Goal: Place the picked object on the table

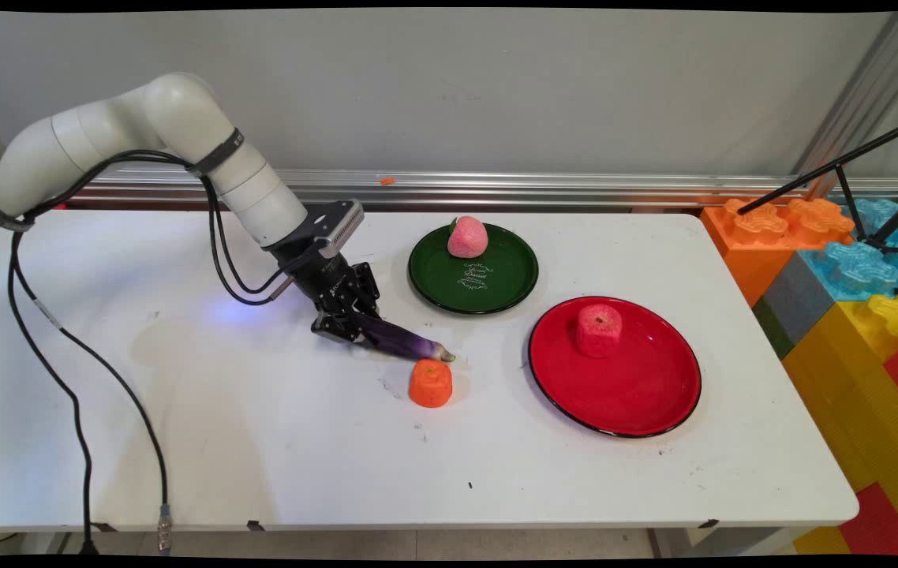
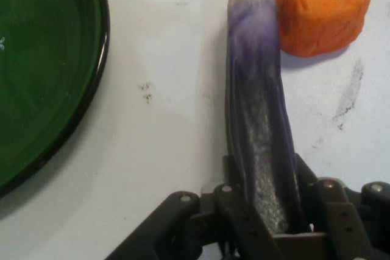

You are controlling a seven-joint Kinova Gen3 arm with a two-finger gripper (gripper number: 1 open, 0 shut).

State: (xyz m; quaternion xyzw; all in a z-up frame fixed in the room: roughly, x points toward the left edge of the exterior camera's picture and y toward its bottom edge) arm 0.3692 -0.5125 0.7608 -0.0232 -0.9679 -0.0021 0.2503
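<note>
A long purple eggplant (image 1: 405,341) (image 2: 259,132) lies low over the white table, with my gripper (image 1: 348,325) (image 2: 268,211) shut on its thick end. Its pale tip points past an orange fruit (image 1: 430,383) (image 2: 323,7) and nearly touches it. The green plate (image 1: 496,292) (image 2: 42,77) sits just beyond the gripper and carries a pink peach (image 1: 468,237) at its far rim. Farther right, a red plate (image 1: 638,394) holds a red apple-like fruit (image 1: 599,330).
Coloured giant building blocks (image 1: 851,276) stand off the table's right end, with a black tripod (image 1: 875,181) above them. Black cables (image 1: 86,371) hang from the arm over the table's left part. A metal rail (image 1: 536,188) runs along the back wall.
</note>
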